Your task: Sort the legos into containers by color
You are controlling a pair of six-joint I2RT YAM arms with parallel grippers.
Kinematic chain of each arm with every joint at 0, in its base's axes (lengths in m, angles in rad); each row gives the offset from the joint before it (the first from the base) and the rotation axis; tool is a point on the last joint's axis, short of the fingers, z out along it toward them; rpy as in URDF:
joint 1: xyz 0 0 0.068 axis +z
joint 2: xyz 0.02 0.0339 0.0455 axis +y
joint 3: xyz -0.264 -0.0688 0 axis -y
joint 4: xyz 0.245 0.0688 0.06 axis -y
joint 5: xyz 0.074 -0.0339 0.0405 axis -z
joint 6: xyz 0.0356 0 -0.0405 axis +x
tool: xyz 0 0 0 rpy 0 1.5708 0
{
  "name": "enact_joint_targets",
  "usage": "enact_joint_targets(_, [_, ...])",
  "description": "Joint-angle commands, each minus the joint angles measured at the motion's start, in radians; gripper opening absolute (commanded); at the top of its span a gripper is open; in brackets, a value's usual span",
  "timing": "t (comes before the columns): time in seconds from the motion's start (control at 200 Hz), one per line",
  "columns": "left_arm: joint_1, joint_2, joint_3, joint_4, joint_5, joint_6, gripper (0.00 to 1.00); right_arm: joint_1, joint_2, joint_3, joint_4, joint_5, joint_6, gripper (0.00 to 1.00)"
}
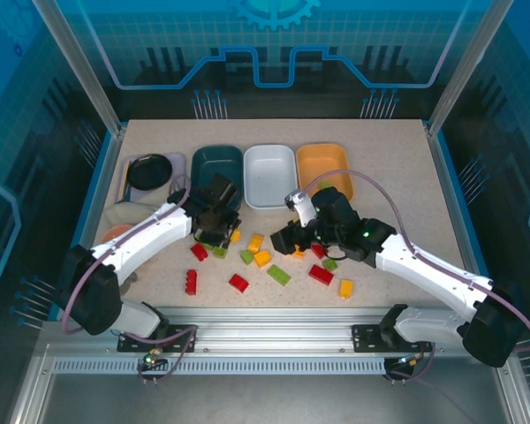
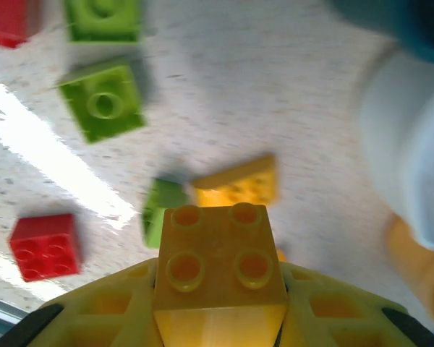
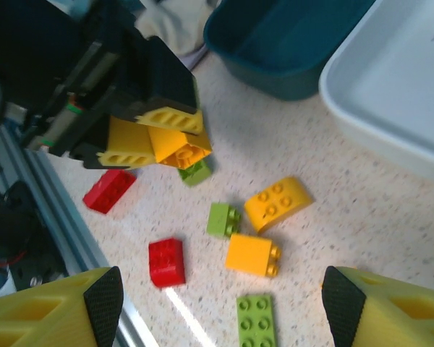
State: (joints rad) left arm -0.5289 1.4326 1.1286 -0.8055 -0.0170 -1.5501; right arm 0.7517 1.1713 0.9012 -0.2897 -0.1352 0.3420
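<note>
My left gripper (image 1: pixel 215 231) is shut on a yellow brick (image 2: pixel 218 253), whose four studs show between the yellow fingers (image 2: pixel 108 311). In the right wrist view the same left gripper (image 3: pixel 153 141) holds that brick (image 3: pixel 179 150) just over a small green brick (image 3: pixel 195 172). My right gripper (image 3: pixel 224 305) stands open and holds nothing, above loose red (image 3: pixel 166 262), green (image 3: pixel 223 219) and yellow (image 3: pixel 277 204) legos; in the top view it (image 1: pixel 291 238) is over the middle of the pile. The teal (image 1: pixel 216 168), white (image 1: pixel 270 172) and orange (image 1: pixel 323 166) containers line the back.
A black round dish (image 1: pixel 148 170) sits on a pale tray at the back left. Loose bricks are scattered from a red one (image 1: pixel 191 281) to a yellow one (image 1: pixel 345 288) near the table's front edge. The metal rail (image 1: pixel 265 320) runs along the front.
</note>
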Motion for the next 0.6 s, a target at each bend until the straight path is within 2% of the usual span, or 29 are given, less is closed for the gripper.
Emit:
enact_joint_targets(0.0, [0.049, 0.015, 0.113, -0.131, -0.085, 0.163, 0.32, -0.028, -0.007, 0.048, 0.040, 0.063, 0.039, 0.76])
enact_joint_targets(0.17, [0.212, 0.218, 0.310, -0.107, -0.020, 0.384, 0.32, -0.063, 0.053, 0.092, 0.064, 0.070, 0.098, 0.76])
enact_joint_targets(0.34, [0.288, 0.503, 0.604, -0.128, -0.022, 0.645, 0.32, -0.081, 0.119, 0.135, 0.049, 0.060, 0.156, 0.76])
enact_joint_targets(0.45, [0.313, 0.661, 0.762, -0.188, -0.023, 0.697, 0.33, -0.084, 0.159, 0.155, 0.025, 0.053, 0.174, 0.76])
enact_joint_targets(0.595, [0.329, 0.794, 0.855, -0.204, -0.038, 0.732, 0.37, -0.084, 0.197, 0.166, 0.014, 0.046, 0.182, 0.76])
